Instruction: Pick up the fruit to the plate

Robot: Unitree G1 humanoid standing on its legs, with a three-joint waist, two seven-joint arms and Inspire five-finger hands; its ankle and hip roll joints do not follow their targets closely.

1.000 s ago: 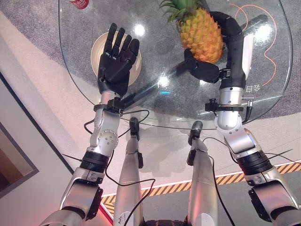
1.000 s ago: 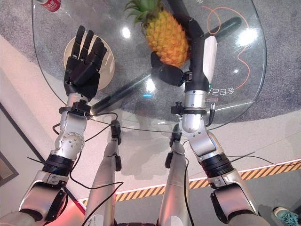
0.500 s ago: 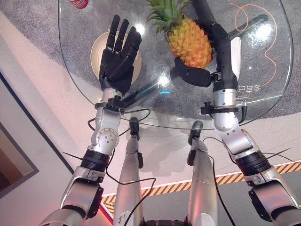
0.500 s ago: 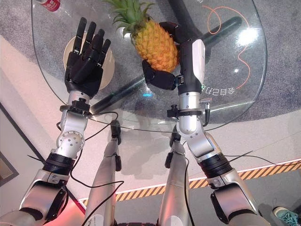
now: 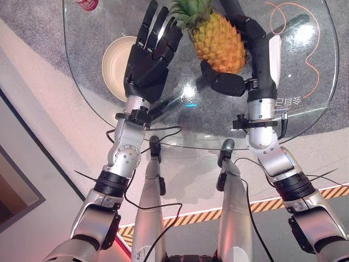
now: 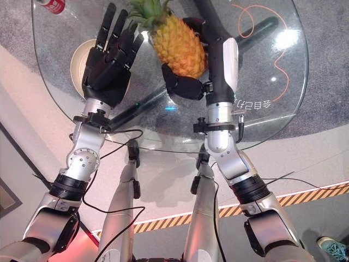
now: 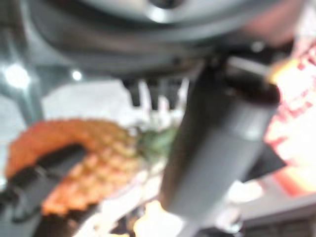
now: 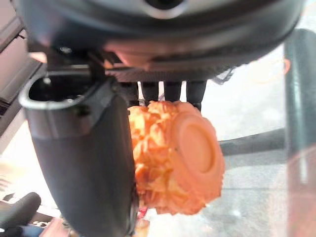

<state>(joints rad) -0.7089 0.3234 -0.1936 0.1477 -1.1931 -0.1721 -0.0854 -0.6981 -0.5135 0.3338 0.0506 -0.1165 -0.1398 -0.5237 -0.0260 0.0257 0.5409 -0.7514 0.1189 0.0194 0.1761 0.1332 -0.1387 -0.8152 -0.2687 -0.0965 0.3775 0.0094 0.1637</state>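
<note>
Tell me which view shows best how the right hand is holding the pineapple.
The left eye view: the right hand has its thumb under the pineapple and its fingers curled round the far side. The right eye view shows the same. The right wrist view shows the fruit's base between the thumb and the fingers; the left wrist view is blurred.

White characters (image 5: 289, 101) sit near the glass tabletop's (image 5: 305, 65) right edge, too small to read. The red can (image 5: 86, 4) at the far-left edge has an unreadable label too.

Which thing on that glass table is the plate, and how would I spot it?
Start at the round glass table. Near its left edge, beside the open left robot hand, lies the plate. It is the flat cream disc, unlike the spiky pineapple in the right robot hand.
</note>
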